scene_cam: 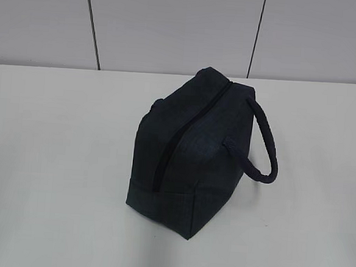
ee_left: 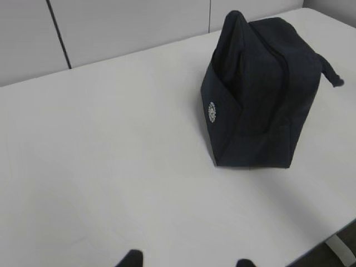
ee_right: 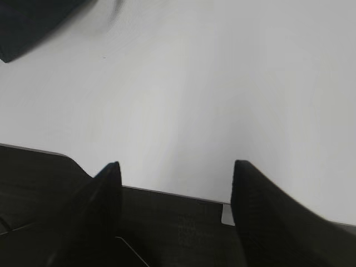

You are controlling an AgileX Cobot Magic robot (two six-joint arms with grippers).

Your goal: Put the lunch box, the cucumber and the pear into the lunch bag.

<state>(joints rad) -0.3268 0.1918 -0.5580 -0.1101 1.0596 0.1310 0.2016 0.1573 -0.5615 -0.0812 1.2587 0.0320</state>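
navy lunch bag (scene_cam: 192, 153) upright near tabletop (scene_cam: 54, 161) centre, zipper (scene_cam: 184, 137) closed along the top ridge, padded loop handle (scene_cam: 264, 145) hanging toward 3 o'clock. small round white emblem (ee_left: 212, 112) on the end panel in the left wrist view. left gripper (ee_left: 188, 260) at 6 o'clock of that view, only the tips visible, apart, nothing between. right gripper (ee_right: 175, 211) parted wide over the tabletop edge, empty; bag corner at 10 o'clock.

lunch bag (scene_cam: 194, 165) is dark woven cloth, matt, w/ a padded fabric handle (scene_cam: 266, 146). bench (scene_cam: 54, 161) looks smooth, matt white, prob laminate.
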